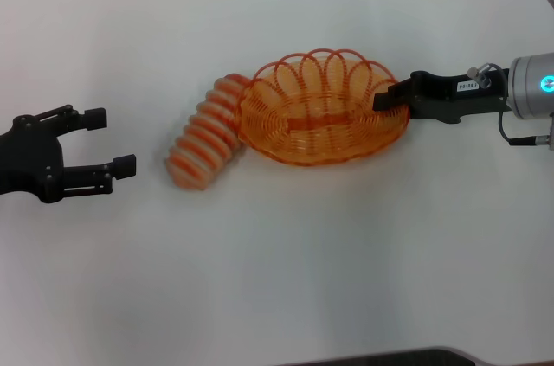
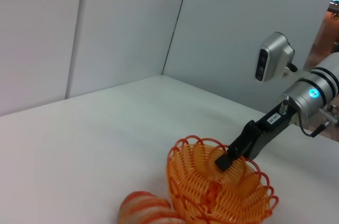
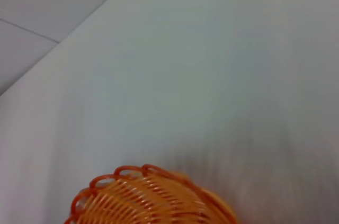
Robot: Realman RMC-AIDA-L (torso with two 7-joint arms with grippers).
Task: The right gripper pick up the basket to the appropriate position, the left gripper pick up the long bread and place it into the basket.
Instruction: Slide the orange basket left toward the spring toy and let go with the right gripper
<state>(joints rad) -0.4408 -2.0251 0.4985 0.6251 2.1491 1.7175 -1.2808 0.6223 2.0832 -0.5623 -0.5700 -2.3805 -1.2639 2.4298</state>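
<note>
The orange wire basket [image 1: 286, 145] lies at the middle of the white table. My right gripper [image 1: 388, 96], black with a small white label, is closed on the basket's right rim; the left wrist view shows one finger [image 2: 226, 159] inside the rim of the basket [image 2: 185, 181]. The long bread [image 1: 203, 137], cream with orange stripes, lies slanted against the basket's left end, touching it; its end shows in the left wrist view [image 2: 145, 211]. My left gripper [image 1: 111, 143] is open and empty, left of the bread and apart from it. The right wrist view shows only the basket's rim [image 3: 148, 203].
White table [image 1: 277, 279] all around, with a dark edge at the front [image 1: 389, 357]. White wall panels [image 2: 106, 23] stand behind the table. The robot's right wrist camera [image 2: 274, 57] shows above the right arm.
</note>
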